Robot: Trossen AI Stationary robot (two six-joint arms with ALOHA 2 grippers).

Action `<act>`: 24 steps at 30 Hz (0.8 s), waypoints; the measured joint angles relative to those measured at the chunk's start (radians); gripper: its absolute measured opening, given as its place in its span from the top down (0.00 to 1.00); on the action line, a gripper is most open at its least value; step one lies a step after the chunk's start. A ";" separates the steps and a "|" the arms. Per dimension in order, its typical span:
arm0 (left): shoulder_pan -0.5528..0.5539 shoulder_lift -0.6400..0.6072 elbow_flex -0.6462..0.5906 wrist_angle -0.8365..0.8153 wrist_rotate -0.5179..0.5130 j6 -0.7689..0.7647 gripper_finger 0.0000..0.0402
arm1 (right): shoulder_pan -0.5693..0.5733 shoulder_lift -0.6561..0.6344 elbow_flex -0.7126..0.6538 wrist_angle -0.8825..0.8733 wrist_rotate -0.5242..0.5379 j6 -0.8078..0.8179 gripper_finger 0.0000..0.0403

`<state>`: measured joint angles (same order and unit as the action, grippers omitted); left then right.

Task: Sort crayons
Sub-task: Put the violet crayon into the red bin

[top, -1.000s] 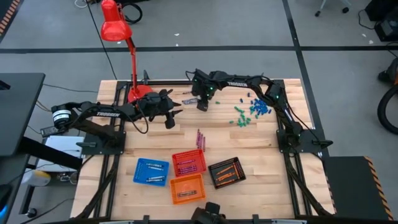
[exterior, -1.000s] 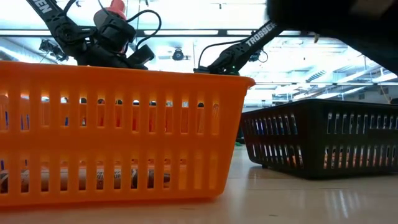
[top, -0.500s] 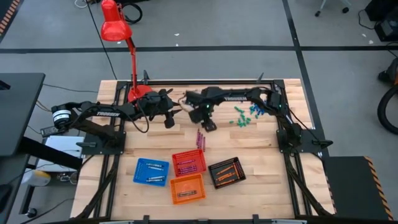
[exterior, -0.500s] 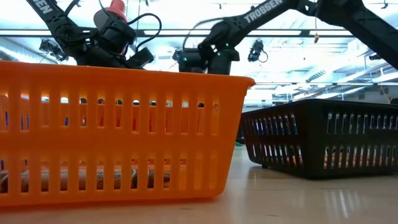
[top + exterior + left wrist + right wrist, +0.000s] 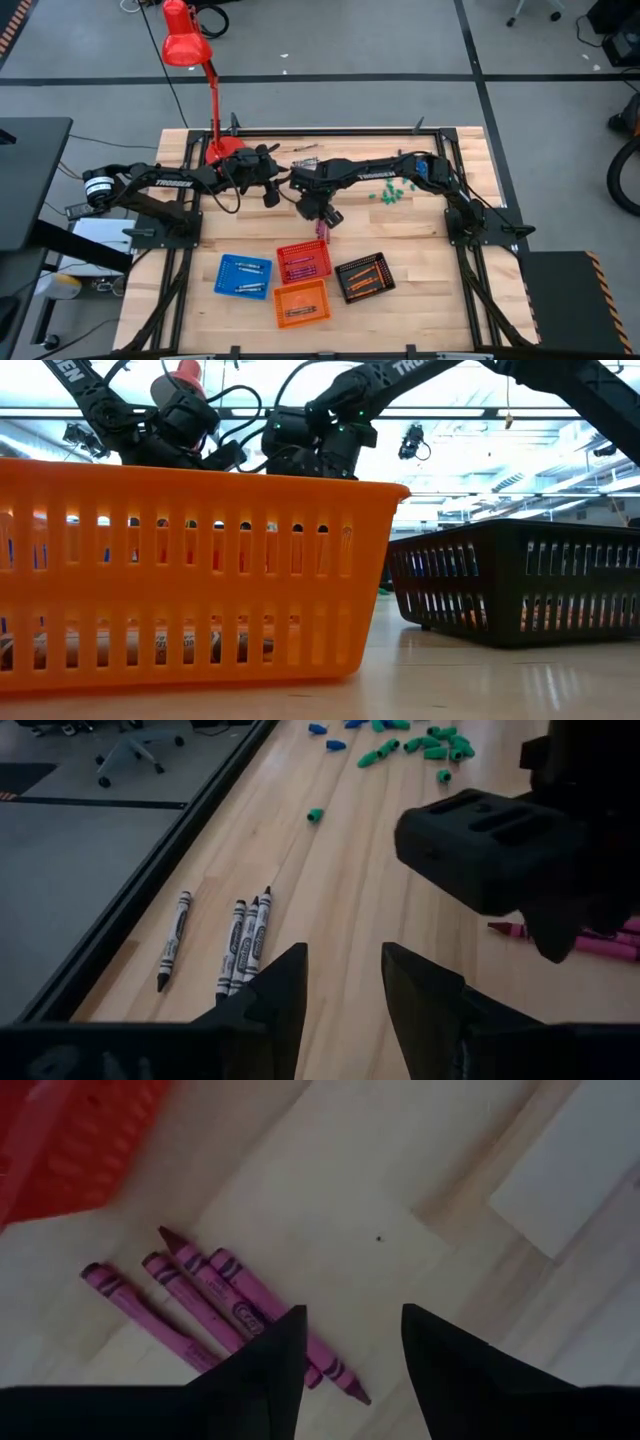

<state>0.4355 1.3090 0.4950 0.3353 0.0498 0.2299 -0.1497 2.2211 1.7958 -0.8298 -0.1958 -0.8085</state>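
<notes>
Several magenta crayons [image 5: 200,1302] lie side by side on the wooden table, just beyond the red tray [image 5: 304,262]; they also show in the high view [image 5: 322,226]. My right gripper [image 5: 350,1348] hovers open just above them, touching nothing; it also shows in the high view [image 5: 323,213]. Several grey crayons [image 5: 243,944] lie near the table's far edge. My left gripper [image 5: 343,988] is open and empty at the far left of the table, also seen in the high view [image 5: 276,184], pointing toward the grey crayons.
Blue [image 5: 243,276], orange [image 5: 301,303] and black [image 5: 364,277] trays, each holding crayons, stand near the front edge beside the red one. Green and blue bits [image 5: 392,190] lie scattered at the far right. A red lamp's base [image 5: 225,150] stands at the far left.
My right gripper has swung from the table's far edge toward the near edge and a little left, coming down over the magenta crayons. Its fingers stay open. The crayons have not moved.
</notes>
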 joint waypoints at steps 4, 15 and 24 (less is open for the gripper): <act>0.000 0.000 0.000 -0.013 0.000 0.000 0.65 | -0.002 0.000 -0.029 0.010 0.006 -0.002 0.58; 0.000 0.000 0.000 -0.012 0.000 0.000 0.65 | 0.005 -0.002 -0.097 0.087 0.047 0.000 0.59; 0.000 0.000 0.000 -0.013 0.000 0.000 0.65 | -0.024 0.000 -0.100 0.181 0.119 0.054 0.59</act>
<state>0.4355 1.3090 0.4950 0.3225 0.0498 0.2298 -0.1738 2.2215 1.6962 -0.6484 -0.0764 -0.7545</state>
